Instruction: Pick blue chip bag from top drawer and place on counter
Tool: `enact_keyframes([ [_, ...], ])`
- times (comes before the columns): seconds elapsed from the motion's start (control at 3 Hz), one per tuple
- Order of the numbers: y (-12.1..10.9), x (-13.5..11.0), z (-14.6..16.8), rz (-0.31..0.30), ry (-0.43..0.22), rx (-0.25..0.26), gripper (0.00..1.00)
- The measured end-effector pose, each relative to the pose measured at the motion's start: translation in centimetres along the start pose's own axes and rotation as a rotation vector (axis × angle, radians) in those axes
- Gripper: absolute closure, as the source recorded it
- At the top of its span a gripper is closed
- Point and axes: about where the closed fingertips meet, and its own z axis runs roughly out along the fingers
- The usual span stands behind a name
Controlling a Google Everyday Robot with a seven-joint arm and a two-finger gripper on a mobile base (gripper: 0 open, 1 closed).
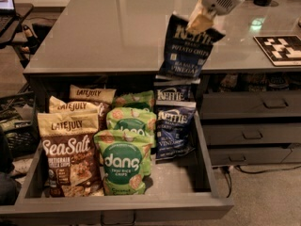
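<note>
My gripper [200, 20] is shut on the top edge of a blue chip bag [186, 48], a navy Kettle bag that hangs in the air above the drawer's back right and in front of the counter [117, 27] edge. The top drawer [207, 173] stands pulled open below. Two more navy Kettle bags [173, 126] stand in its right part. Green Dang bags [123, 161] fill the middle and brown Late July bags [70, 149] the left.
Narrower grey drawers with bar handles [254, 134] sit to the right under the counter. A black-and-white marker tile [281, 48] lies on the counter's right side. A dark crate and clutter [14, 126] stand on the floor at left.
</note>
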Motion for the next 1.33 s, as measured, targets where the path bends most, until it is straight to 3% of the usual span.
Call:
enact_keyframes([
  [0.33,-2.4,-1.1,-1.9,-0.028,0.001,0.056,1.00],
  [0.67,-4.8,-2.1,-2.2,-0.056,0.019,0.078,1.00],
  [1.33,-7.8,-3.6,1.8,-0.097,0.058,0.036,1.00],
])
